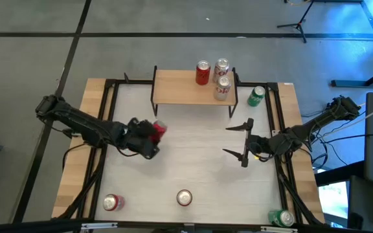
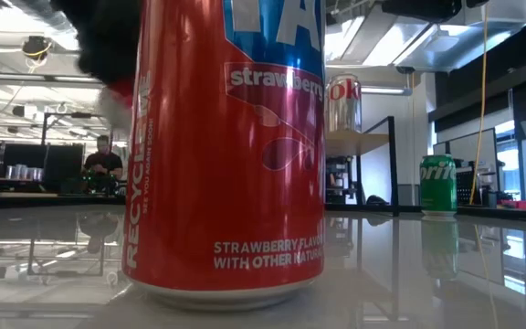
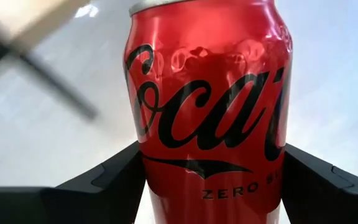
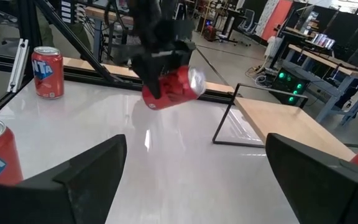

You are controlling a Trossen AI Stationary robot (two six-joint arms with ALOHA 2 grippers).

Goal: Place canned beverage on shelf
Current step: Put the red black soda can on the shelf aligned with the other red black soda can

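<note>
Coke can (image 3: 210,112) fills the left wrist view, clamped in the left gripper (image 1: 149,134), seemingly off the table; right gripper (image 1: 246,141) waits, fingers apart, near the shelf (image 1: 180,90)

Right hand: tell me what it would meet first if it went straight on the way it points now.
Probably the red Coca-Cola Zero can held by the left hand, which sits centred ahead of the open right hand. Depth is unclear.

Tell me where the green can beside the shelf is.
In the high view, the green can stands on the table just past the shelf's right end.
</note>
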